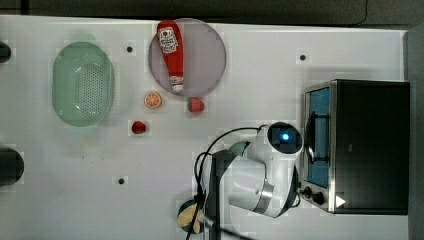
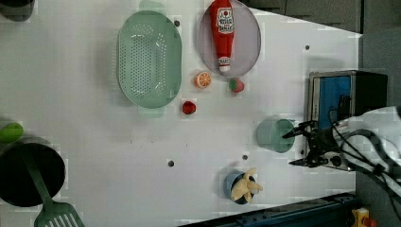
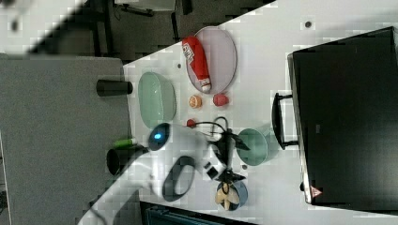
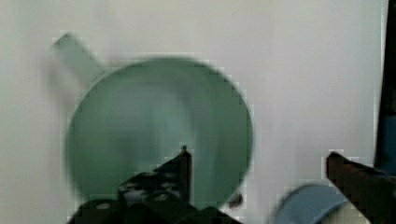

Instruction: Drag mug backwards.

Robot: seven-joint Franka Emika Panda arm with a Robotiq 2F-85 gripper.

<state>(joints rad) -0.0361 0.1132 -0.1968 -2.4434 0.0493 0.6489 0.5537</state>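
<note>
Worktop (image 2: 85,142), white, is carrying all items. Toaster oven (image 1: 367,145), black, is standing at one edge. Colander (image 2: 149,59), pale green, is sitting empty. Plate (image 2: 248,45), purple, is holding a ketchup bottle (image 2: 222,30), label unreadable. Mug (image 2: 274,135), green, is resting just beside the oven, apart from the claw. Bowl (image 2: 230,182), blue, is holding a banana (image 2: 246,185). Gripper (image 2: 298,149) is hanging spread wide, pinching nothing.

The table (image 2: 94,142) is white. The mug (image 2: 275,135) is plain teal-green, the colander (image 2: 149,59) paler green, dotted with holes. A red ketchup bottle (image 2: 222,33) with a white label lies on the pale purple plate (image 2: 250,42). The orange slice (image 2: 203,79) is orange and white. The gripper (image 2: 297,149) is black, the oven (image 1: 372,145) black with a blue-tinted door.
</note>
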